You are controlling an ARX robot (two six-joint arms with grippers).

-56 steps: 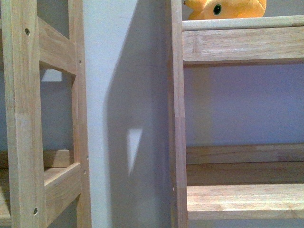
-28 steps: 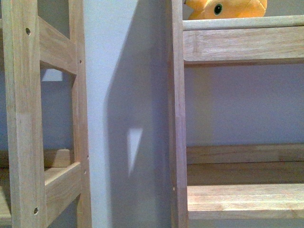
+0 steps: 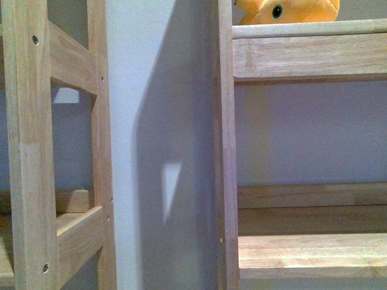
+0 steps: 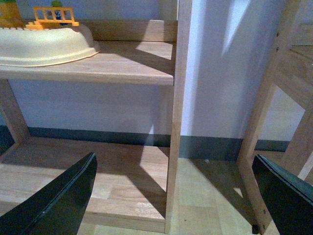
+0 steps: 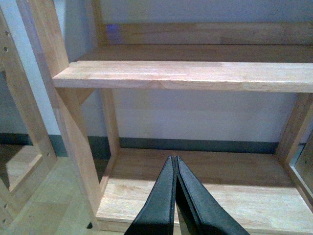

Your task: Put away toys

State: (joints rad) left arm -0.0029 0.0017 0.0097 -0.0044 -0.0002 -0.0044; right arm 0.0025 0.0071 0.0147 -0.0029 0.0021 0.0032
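Front view: one yellow-orange fuzzy plush animal (image 3: 289,11) sits on the right-hand pale wooden shelf unit's (image 3: 308,55) top board. Left wrist view: the left gripper's (image 4: 177,193) black fingers stand wide apart; one cream plastic basin (image 4: 44,45) rests on a shelf. Right wrist view: the right gripper's (image 5: 176,161) fingers are pressed together, holding nothing, before bare shelves.

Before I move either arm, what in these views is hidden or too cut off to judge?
- Plush toy, front view: only its lower face shows; the picture's top edge cuts the rest.
- Cream tray and orange fence-like toy, left wrist view: cut by the picture's edge.
- Left claw, open: its fingers' bases run off the picture's edge.
- Right claw, shut: empty as far as visible.
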